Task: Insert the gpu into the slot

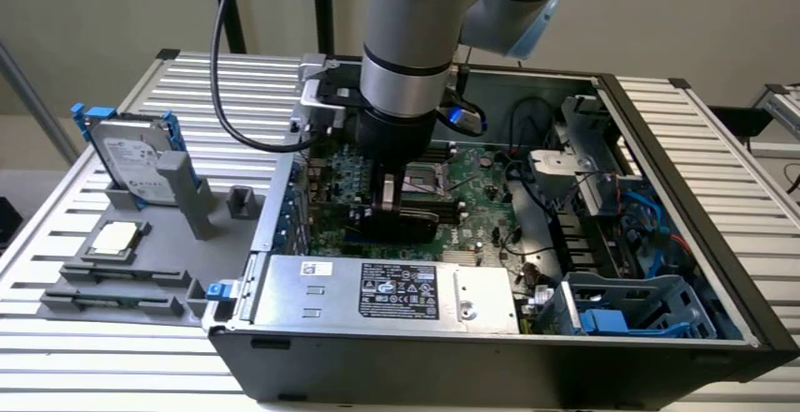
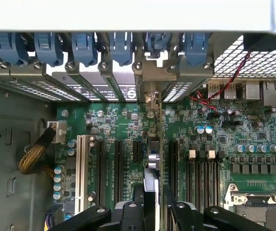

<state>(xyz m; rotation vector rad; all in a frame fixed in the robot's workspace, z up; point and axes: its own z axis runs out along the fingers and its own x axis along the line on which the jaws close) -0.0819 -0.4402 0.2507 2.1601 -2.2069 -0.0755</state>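
The flat green card with its black cooler cover (image 1: 407, 215) is held edge-down over the large green motherboard (image 2: 253, 144), clamped between the black gripper's (image 2: 153, 195) fingers. Whether its edge has met the slot cannot be told. It is best kept upright, squared to the rear opening, and pressed evenly.

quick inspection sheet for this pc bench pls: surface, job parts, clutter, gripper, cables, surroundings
surface: slatted metal table carrying an open computer case
job's things: gpu held edge-down over the motherboard, among the expansion slots; whether it is seated cannot be told
clutter: hard drive standing upright and cpu chip on a grey holder, to the exterior view's left of the case
grippers: gripper closed on the gpu, down inside the case
cables: black cable looping from the arm; red and black wires; braided cable
surroundings: plain wall, black upright poles behind the table, another metal frame at the exterior view's right edge
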